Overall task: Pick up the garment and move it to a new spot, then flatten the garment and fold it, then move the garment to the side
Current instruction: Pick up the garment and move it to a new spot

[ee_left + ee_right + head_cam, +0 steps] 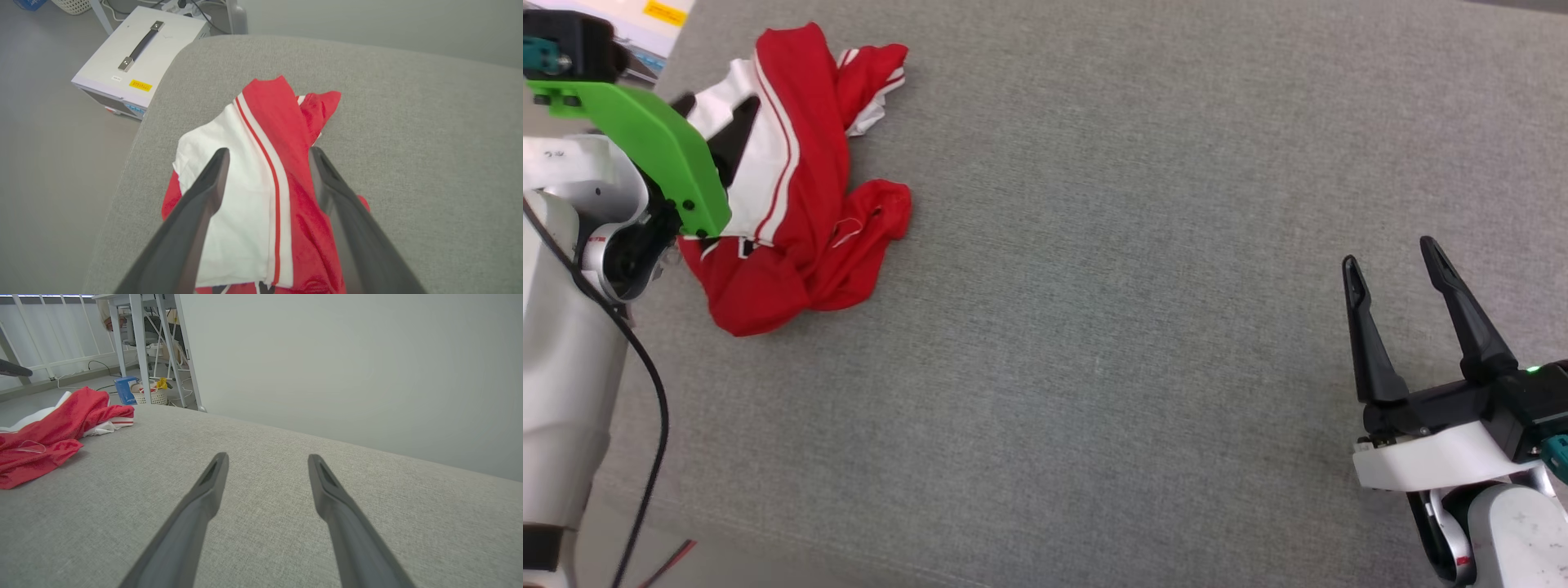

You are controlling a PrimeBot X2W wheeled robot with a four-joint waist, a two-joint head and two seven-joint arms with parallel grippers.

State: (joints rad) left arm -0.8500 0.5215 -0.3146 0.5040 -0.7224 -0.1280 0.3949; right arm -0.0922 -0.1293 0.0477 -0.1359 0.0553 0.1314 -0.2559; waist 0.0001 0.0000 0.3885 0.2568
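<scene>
A broad grey woven-fabric surface carried a crumpled red jersey garment with white sleeves, lying near its far left edge. The left gripper, its two long dark fingers spread wide, was poised over the white sleeve; contact could not be told. The right gripper, also spread wide and empty, sat well apart at the lower right.

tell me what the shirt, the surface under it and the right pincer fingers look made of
Garment: soft knit cloth, likely polyester jersey; it crumples in limp folds with a faint sheen. Surface: grey woven upholstery fabric, matte, with visible weave. Right pincer's fingers: dark moulded plastic, probably; smooth, matte.
</scene>
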